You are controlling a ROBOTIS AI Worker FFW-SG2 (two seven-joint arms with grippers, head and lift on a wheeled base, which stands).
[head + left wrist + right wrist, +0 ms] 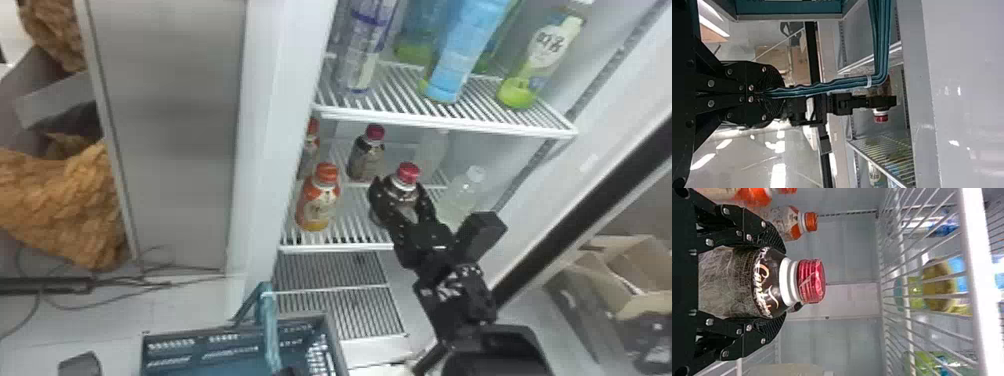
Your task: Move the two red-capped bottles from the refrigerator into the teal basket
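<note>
The right claw (401,192) is clamped on the front red-capped bottle (768,282), its 2 black fingers against opposite sides of the body, below the white collar. That grip leaves the cap free, and probably suits a round, smooth body that could twist if pinched on 1 side. The bottle is over the front part of the middle shelf (340,247), lying directly between the fingers, with its red cap beyond their tips. Whether its base touches the shelf, I cannot tell.

The back red-capped bottle (367,160) stands farther in on the same shelf, beyond the right claw and a little to its left. It likely has to wait, since the front bottle blocks the easier way in. An orange-capped bottle (320,205) stands at the shelf's front left, so pulling out leftward could knock it; straight out first seems safer.

The teal basket (230,352) is below the shelf and to its left, outside the refrigerator. The left claw (770,93) is closed on the basket's handle (828,87), probably to steady the basket near the shelf and keep the carry short. Of the 2 bottles wanted, both remain to be put in.
</note>
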